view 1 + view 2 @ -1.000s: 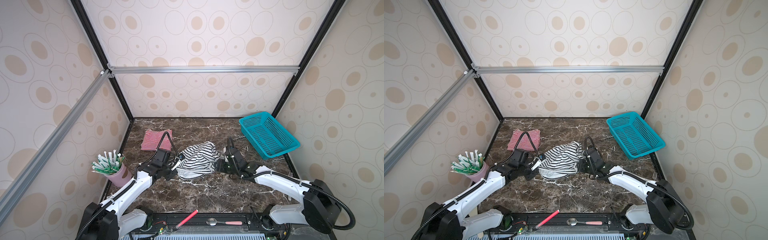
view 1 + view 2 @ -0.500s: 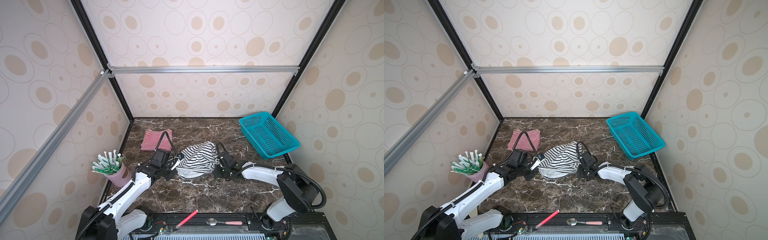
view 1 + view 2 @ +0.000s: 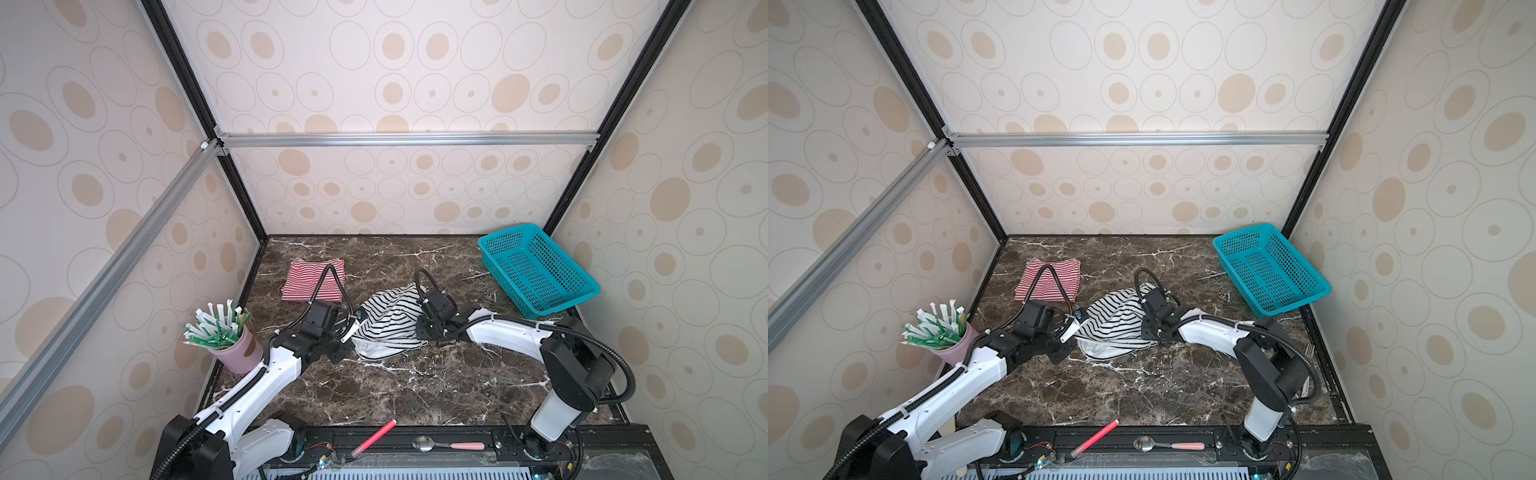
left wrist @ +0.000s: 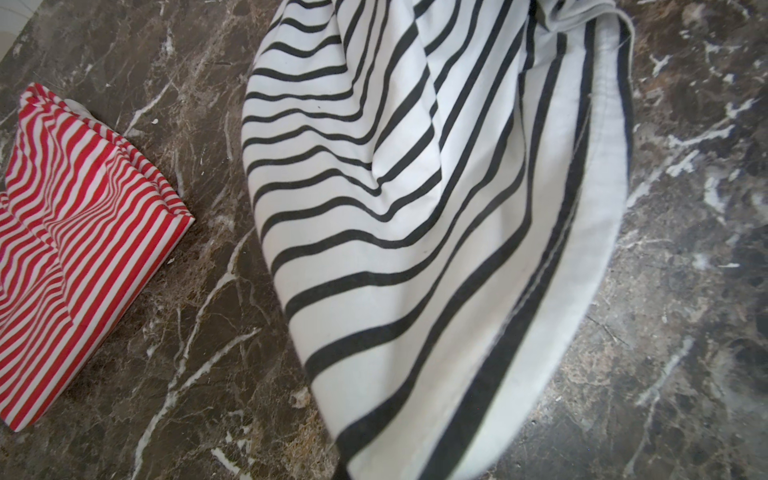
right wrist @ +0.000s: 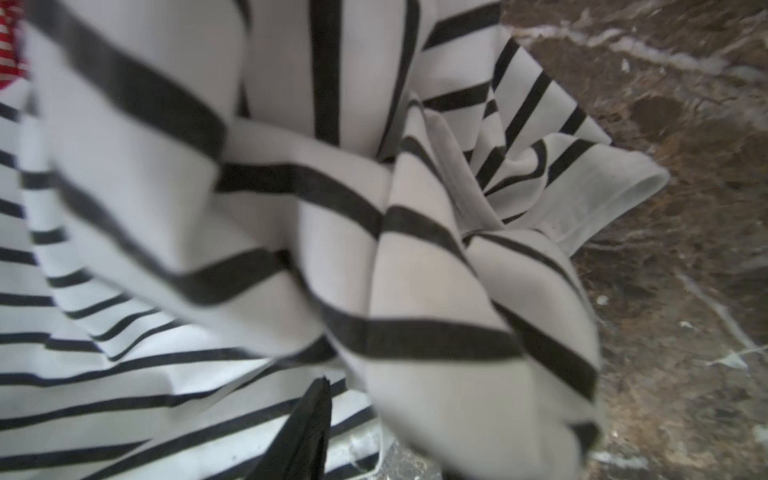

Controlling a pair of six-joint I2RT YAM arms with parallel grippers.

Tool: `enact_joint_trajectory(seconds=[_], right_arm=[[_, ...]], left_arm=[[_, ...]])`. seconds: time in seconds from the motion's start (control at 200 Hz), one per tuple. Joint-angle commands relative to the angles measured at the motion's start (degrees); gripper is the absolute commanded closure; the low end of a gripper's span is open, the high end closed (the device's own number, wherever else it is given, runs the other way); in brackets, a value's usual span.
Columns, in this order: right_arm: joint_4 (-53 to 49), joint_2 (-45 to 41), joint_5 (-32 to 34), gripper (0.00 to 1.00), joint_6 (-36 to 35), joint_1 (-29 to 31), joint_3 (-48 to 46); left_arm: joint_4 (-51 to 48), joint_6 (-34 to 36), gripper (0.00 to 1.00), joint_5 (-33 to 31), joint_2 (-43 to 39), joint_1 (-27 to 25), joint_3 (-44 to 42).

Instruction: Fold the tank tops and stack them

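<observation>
The red-and-white tank top point(image 3: 305, 284) point(image 3: 1054, 276) point(image 4: 75, 216) lies folded flat at the back left of the table. The black-and-white tank top point(image 3: 386, 320) point(image 3: 1113, 322) point(image 4: 415, 208) point(image 5: 291, 208) sits bunched in the middle. My left gripper point(image 3: 353, 325) point(image 3: 1076, 324) is shut on its left edge, which is held a little off the table. My right gripper point(image 3: 419, 331) point(image 3: 1144, 329) is pressed into its crumpled right side. In the right wrist view only one black finger point(image 5: 303, 432) shows; cloth hides the other.
A teal mesh basket point(image 3: 536, 270) point(image 3: 1268, 270) stands at the back right. A pink cup point(image 3: 239, 353) of paper-wrapped sticks is at the left edge. A red stick point(image 3: 374, 436) and a spoon point(image 3: 449, 445) lie on the front rail. Bare marble table point(image 3: 415, 390) spreads in front.
My right gripper has slid left into the striped cloth's right side, and its arm now bends back sharply. The left gripper has stayed in place with its hold.
</observation>
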Motion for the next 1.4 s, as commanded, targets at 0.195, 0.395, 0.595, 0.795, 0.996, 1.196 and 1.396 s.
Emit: enact_joint_trajectory(seconds=[0.195, 0.395, 0.595, 0.795, 0.996, 1.196, 1.396], right_arm=[[-7.4, 4.0, 6.0, 0.61, -0.9, 3.0, 6.2], [-9.2, 6.7, 9.2, 0.61, -0.3, 3.0, 8.5], [-11.9, 10.4, 11.7, 0.62, -0.5, 3.0, 12.2], [-13.3, 8.9, 14.2, 0.85, -0.3, 3.2, 12.0], [-15.0, 1.8, 15.9, 0.92, -1.2, 3.3, 9.2], [-18.5, -10.0, 17.7, 1.0, -3.9, 3.3, 6.9], [-21.3, -22.3, 15.7, 1.0, -7.9, 2.5, 7.5]], left_arm=[[0.1, 0.5, 1.0, 0.7, -0.6, 0.4, -0.5], [0.3, 0.3, 1.0, 1.4, -0.5, 0.3, -0.9], [0.3, 0.3, 1.0, 1.5, -0.6, 0.3, -1.2], [0.5, 0.6, 1.0, 0.9, -0.6, 0.3, -1.4], [0.9, 0.4, 1.0, 0.0, -0.3, 0.3, -0.4], [1.4, -1.0, 1.0, -2.9, -0.2, 0.4, 3.8], [-0.3, -2.3, 1.0, -4.5, 0.1, 0.4, 13.2]])
